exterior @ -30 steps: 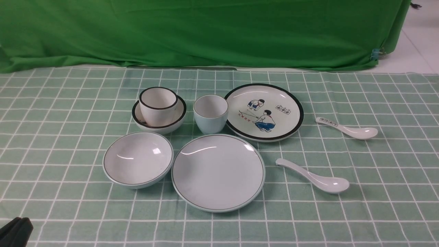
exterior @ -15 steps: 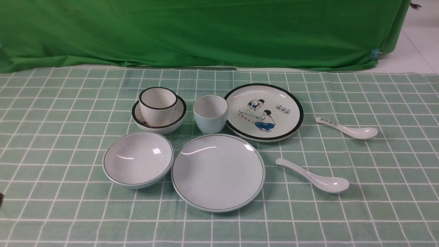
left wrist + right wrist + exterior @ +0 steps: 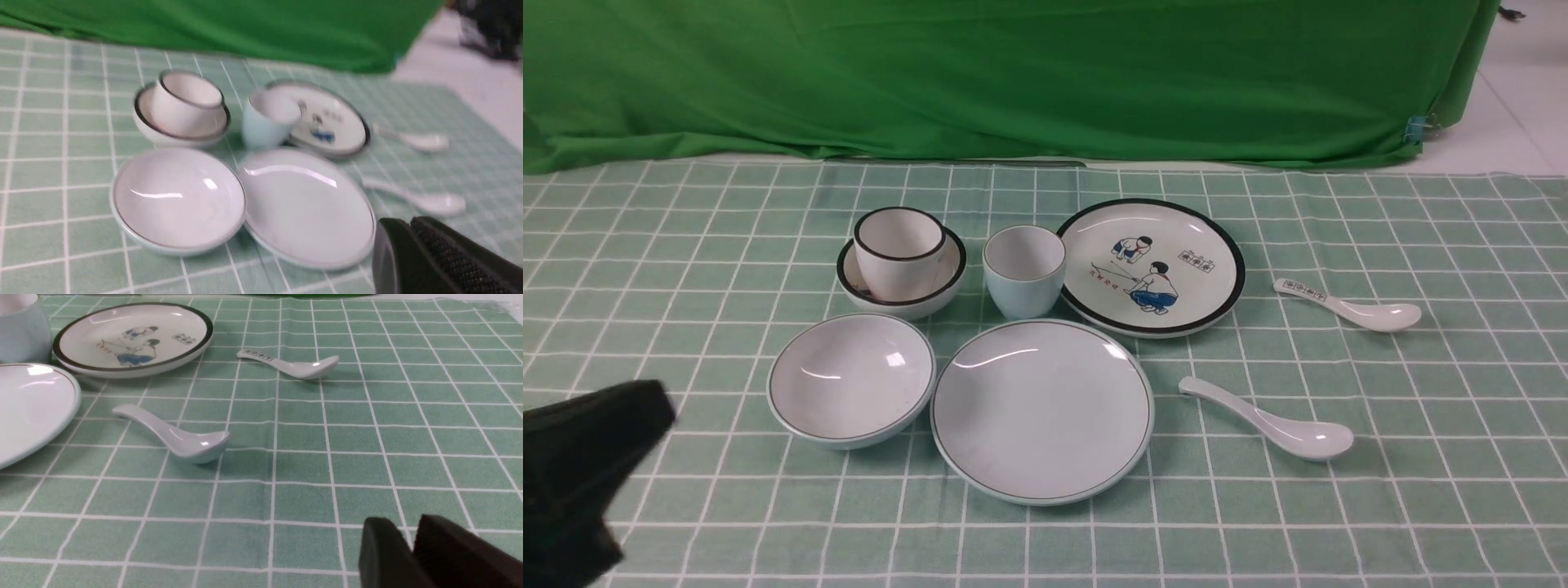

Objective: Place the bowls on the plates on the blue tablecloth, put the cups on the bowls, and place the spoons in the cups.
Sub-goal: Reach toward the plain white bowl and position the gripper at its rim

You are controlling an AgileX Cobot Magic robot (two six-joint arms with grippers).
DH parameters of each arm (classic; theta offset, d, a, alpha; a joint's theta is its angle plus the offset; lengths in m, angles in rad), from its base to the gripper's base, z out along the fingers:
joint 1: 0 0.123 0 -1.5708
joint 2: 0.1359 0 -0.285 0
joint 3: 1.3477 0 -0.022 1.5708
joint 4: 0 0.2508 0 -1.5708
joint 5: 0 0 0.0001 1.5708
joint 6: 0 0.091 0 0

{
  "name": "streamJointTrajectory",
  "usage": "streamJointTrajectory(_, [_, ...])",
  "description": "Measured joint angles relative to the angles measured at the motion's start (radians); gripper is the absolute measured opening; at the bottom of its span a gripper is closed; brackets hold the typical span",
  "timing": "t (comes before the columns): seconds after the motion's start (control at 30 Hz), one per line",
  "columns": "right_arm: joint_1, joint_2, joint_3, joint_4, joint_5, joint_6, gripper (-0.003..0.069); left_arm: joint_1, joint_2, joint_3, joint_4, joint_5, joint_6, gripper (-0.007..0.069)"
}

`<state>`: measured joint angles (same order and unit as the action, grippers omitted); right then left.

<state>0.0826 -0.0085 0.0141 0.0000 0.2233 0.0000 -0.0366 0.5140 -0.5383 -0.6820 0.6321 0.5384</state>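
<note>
You were at the opening step: neither bowl stood on a plate. The thin-rimmed bowl (image 3: 851, 377) sat on the blue tablecloth (image 3: 1421, 425) just beside the plain plate (image 3: 1042, 408). Behind it the black-rimmed bowl (image 3: 907, 309) already carried the black-rimmed cup (image 3: 898, 253), well short of the cartoon plate (image 3: 1111, 220). The bluish cup (image 3: 1023, 273) stood between them. The plain spoon (image 3: 1270, 425) and the printed spoon (image 3: 1347, 306) lay off to your right.

Your left gripper (image 3: 404, 234) hung near the thin-rimmed bowl, fingers pressed together and holding nothing. Your right gripper (image 3: 408, 535) was partly open and empty. The next move likely called for opening the left jaws, pinching that bowl's rim (glazed, so probably slippery) and carrying it level onto the plain plate.
</note>
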Motion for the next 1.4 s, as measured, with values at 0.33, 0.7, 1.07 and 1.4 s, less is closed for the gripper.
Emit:
streamJointTrajectory(0.33, [0.0, 0.0, 0.0, 0.0, -0.017, 0.0, 0.0165, -0.34, 0.544, -0.257, 0.268, 0.113, 0.028, 0.0017])
streamJointTrajectory(0.7, [0.0, 0.0, 0.0, 0.056, -0.301, 0.472, 0.0192, -0.419, 0.897, -0.502, 0.519, 0.272, -0.021, 0.0017])
streamJointTrajectory(1.07, [0.251, 0.128, -0.414, 0.06, 0.043, 0.243, 0.0193, -0.362, 1.08, -0.543, 0.748, 0.132, -0.021, 0.0234])
streamJointTrajectory(1.4, [0.484, 0.201, -0.556, 0.071, 0.145, 0.174, 0.0195, -0.314, 1.202, -0.544, 0.73, 0.057, 0.005, 0.0467])
